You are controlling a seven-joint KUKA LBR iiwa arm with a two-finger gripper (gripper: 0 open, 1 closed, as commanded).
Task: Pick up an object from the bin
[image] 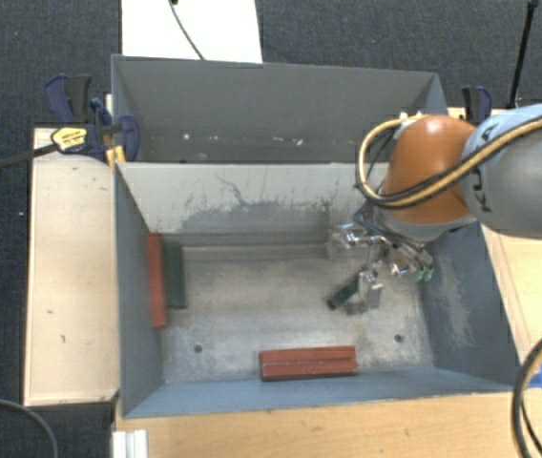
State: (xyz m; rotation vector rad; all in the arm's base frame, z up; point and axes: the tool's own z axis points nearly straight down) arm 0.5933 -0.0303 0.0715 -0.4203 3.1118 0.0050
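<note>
Camera view: my end effector low in bin, right of centre, small dark piece at its tip. Open or closed: cannot tell. Grasp step, I judge; next needs firm hold, straight lift.

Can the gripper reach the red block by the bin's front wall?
Probably yes: the red block lies alone with nothing on it, and the gripper hangs near; the front wall might hinder.

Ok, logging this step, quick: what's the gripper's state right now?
Gripper: cannot be told. It sits low over the floor of the bin, right of middle.
</note>
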